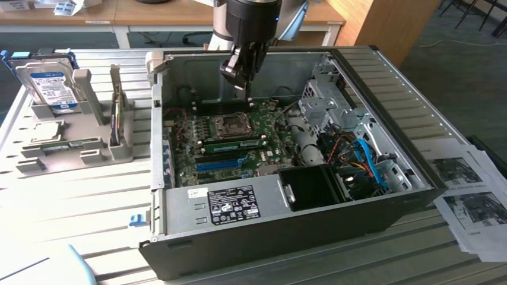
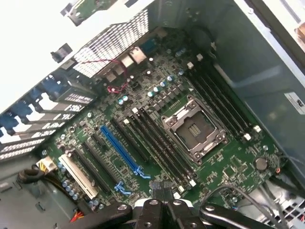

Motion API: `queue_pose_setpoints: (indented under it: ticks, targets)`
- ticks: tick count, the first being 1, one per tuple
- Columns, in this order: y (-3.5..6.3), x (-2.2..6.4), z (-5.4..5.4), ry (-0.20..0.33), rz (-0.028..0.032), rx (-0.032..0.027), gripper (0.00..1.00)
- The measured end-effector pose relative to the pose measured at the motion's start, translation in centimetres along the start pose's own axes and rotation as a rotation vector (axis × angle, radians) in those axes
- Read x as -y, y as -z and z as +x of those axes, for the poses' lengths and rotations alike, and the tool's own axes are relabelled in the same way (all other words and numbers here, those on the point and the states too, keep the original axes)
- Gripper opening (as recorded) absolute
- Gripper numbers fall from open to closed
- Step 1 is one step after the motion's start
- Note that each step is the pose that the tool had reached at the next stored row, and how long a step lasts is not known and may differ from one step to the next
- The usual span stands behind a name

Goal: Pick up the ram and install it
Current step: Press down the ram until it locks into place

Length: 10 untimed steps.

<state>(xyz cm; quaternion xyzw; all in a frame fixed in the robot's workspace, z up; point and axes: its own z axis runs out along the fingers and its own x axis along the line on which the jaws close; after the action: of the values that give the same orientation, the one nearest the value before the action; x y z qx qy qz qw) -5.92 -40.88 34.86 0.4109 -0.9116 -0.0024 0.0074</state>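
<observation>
The ram is a thin green board standing on edge in the grey holder, at the exterior view's left, outside the computer case. A green piece of the taller card beside it shows beyond the case wall in the wrist view. My gripper hangs inside the open case, above the motherboard and just behind the CPU socket. Its fingers are shut together with nothing between them. Below them lie dark memory slots beside the open socket.
A blue-labelled hard drive and a square CPU chip sit in the same holder. Drive cages and blue cables fill the case's right side, the power supply its front. Printed sheets lie at the right.
</observation>
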Motion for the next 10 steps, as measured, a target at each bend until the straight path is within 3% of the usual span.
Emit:
queue_pose_setpoints:
  ticks: [10]
  targets:
    - [0.00, 0.00, 0.00, -0.130, -0.0015, 0.0013, 0.09]
